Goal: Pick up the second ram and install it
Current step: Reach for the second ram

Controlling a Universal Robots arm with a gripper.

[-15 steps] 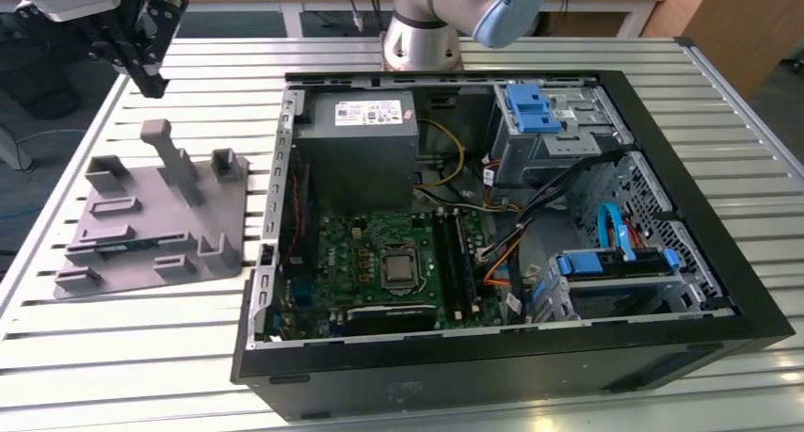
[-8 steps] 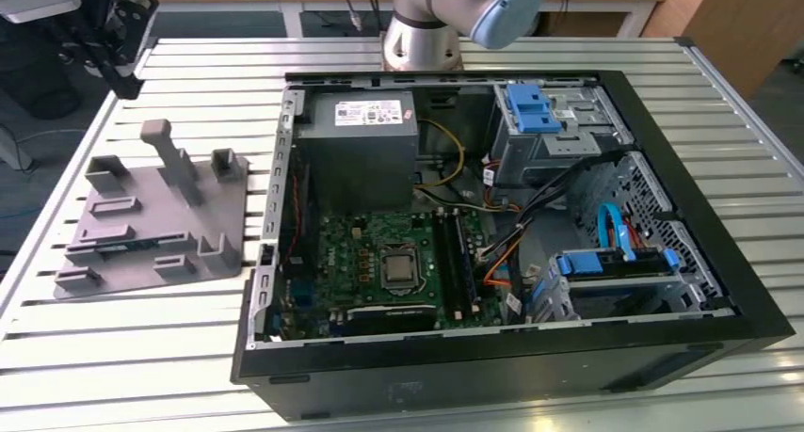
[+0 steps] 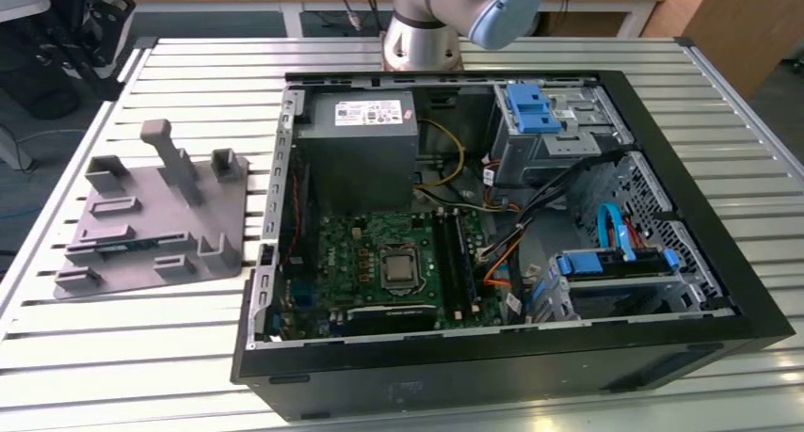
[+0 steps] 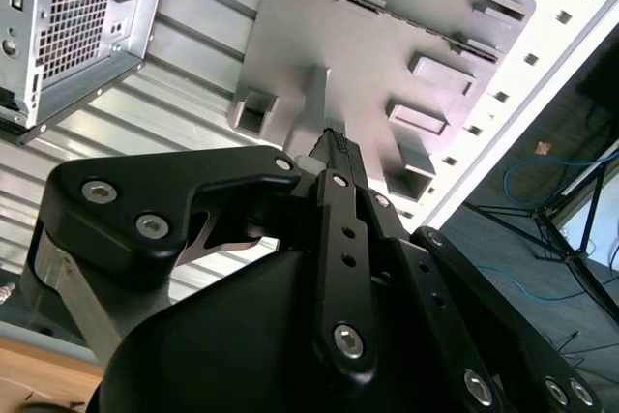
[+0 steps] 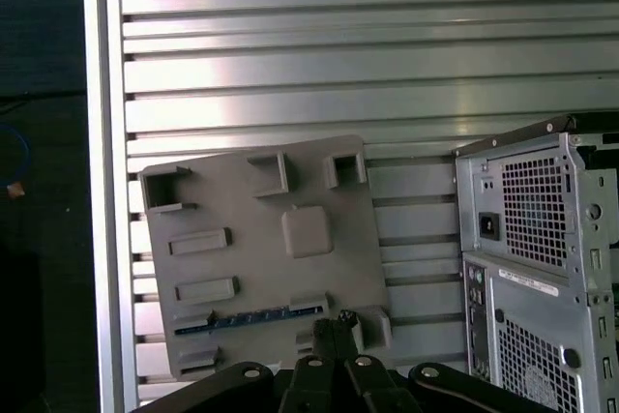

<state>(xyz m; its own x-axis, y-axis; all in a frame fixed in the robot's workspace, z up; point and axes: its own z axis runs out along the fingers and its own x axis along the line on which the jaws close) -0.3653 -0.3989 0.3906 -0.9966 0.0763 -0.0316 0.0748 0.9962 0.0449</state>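
Observation:
The second ram (image 3: pixel 126 248) is a thin dark blue-green stick lying in a slot along the near edge of the grey holder (image 3: pixel 138 183), at the exterior view's left. In the first wrist view the second ram (image 5: pixel 250 317) shows as a blue strip on the holder (image 5: pixel 261 181). My gripper (image 5: pixel 337 322) hangs well above the holder, its tips close beside one end of the stick in that picture. The black fingers (image 4: pixel 334 147) meet at the tips with nothing between them. The long black memory slots (image 3: pixel 455 253) sit beside the processor inside the open computer case (image 3: pixel 703 206).
The case lies open on a slatted metal table (image 3: pixel 188 357), with the power supply (image 3: pixel 358 136), blue drive brackets (image 3: pixel 528 107) and loose cables (image 3: pixel 540 201) inside. The arm's base (image 3: pixel 421 37) stands behind the case. The holder's tall post (image 3: pixel 161 145) rises near the stick.

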